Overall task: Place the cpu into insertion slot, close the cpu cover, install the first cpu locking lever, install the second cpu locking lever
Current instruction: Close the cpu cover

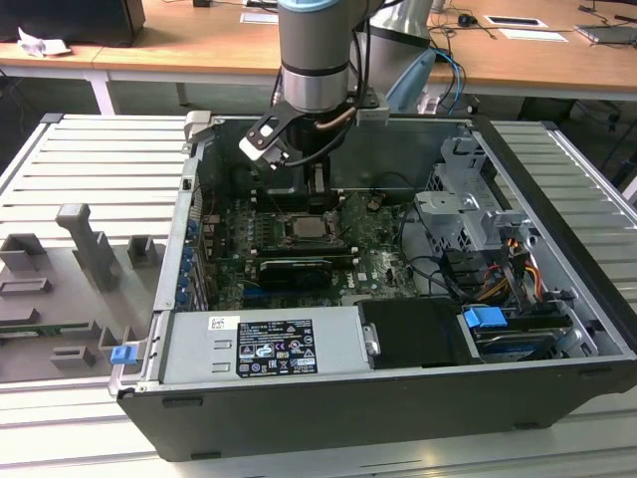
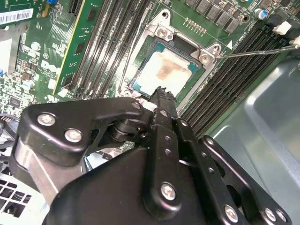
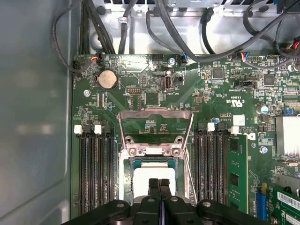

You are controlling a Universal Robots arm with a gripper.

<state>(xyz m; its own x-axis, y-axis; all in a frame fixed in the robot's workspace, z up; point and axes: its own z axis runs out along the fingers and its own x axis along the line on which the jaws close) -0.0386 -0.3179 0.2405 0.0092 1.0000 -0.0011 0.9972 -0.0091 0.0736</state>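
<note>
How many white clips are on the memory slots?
4 white plastic clips in the first wrist view: two on one side of the grey metal cpu cover, two on the other. More may be hidden.

A black-and-white label (image 1: 274,347) is lying on the power supply housing (image 1: 189,349), well apart from the gripper (image 1: 317,181). A barcode sticker (image 2: 14,16) is sitting far from the fingertips (image 2: 161,92). White silkscreen marks (image 3: 236,101) are showing on the motherboard (image 3: 122,75), apart from the gripper. No wording is being made out.
</note>
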